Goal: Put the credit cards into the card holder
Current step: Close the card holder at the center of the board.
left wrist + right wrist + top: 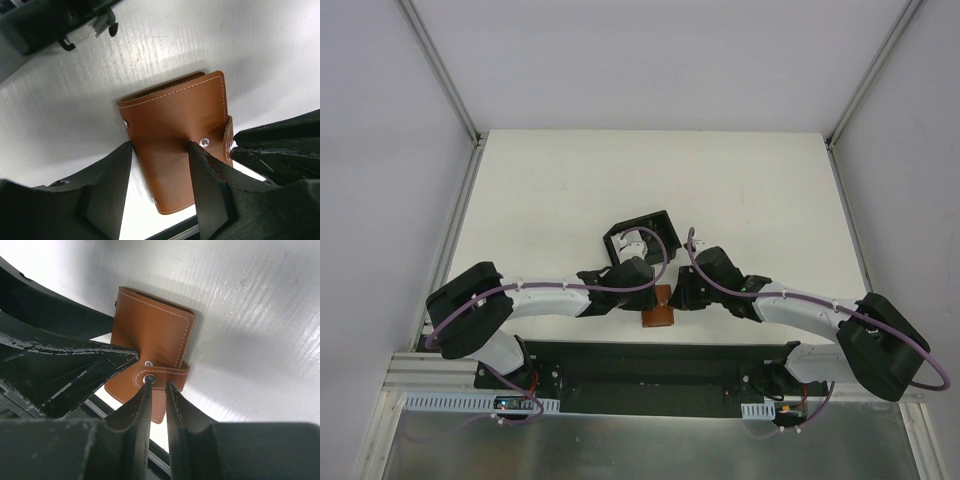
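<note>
1. Position. The brown wallet [170, 120] lies closed on the table [520, 200], low and centre in the top view, between both grippers. No credit cards are visible; presumably they are inside. An open black box stands just above the wallet in that view.

2. Right gripper [157, 387]. The jaws are nearly together and appear to pinch the closure strap [172, 376].

3. Left gripper [160, 147]. The jaws are spread over the wallet's lower half, one finger at its left edge, one beside the snap [203, 142]. Contact cannot be confirmed.

4. Key relation. In the left wrist view the wallet's long axis runs top to bottom. The strap wraps its right edge, on the right gripper's side.

5. Markings. No readable brand or writing.
</note>
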### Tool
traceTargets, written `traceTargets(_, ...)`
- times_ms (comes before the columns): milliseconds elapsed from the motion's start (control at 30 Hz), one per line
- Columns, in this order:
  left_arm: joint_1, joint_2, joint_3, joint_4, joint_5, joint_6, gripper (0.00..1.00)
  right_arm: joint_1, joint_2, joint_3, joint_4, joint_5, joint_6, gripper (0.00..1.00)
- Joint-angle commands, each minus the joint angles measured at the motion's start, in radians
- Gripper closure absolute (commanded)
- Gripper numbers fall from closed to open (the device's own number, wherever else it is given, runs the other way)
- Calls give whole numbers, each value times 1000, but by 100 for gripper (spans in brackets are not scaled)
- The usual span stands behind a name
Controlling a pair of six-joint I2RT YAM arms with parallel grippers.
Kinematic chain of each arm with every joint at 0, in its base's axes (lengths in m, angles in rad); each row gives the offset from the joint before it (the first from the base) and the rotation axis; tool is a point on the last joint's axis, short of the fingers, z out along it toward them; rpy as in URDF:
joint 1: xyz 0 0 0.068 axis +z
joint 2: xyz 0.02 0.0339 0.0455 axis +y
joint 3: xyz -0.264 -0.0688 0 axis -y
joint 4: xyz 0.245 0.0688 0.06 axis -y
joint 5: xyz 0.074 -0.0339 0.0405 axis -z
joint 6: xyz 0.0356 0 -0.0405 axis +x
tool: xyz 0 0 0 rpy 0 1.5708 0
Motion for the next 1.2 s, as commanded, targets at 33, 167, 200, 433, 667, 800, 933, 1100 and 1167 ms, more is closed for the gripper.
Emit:
traceTargets(33,-12,2,-58,-88,-34,-35,52,-7,-2,49,34,-5,-18,79)
traceTargets(167,-12,-23,-73,-79,-43,-37,50,-12,18,61,34,-18,-24,79)
traceTargets(200,-11,-24,-75,-78,-43,-37,49,-12,26,66,32,-21,-24,78)
traceTargets(433,-11,-3,-78,-74,-26,-43,49,-12,71,76,51,-48,-15,78)
traceTargets(667,-11,20,-82,-69,-14,-64,55,-12,89,70,69,-56,-4,78)
traceTargets(800,-11,23,-89,-68,-8,-69,59,-12,89,61,72,-56,2,78)
traceTargets(933,-11,28,-96,-68,3,-69,59,-10,69,46,68,-42,11,78)
traceTargets(1100,-12,40,-96,-40,18,-61,58,-7,44,32,49,-18,17,78)
traceTargets(1167,-12,45,-96,-34,22,-61,58,-7,55,35,51,-21,17,78)
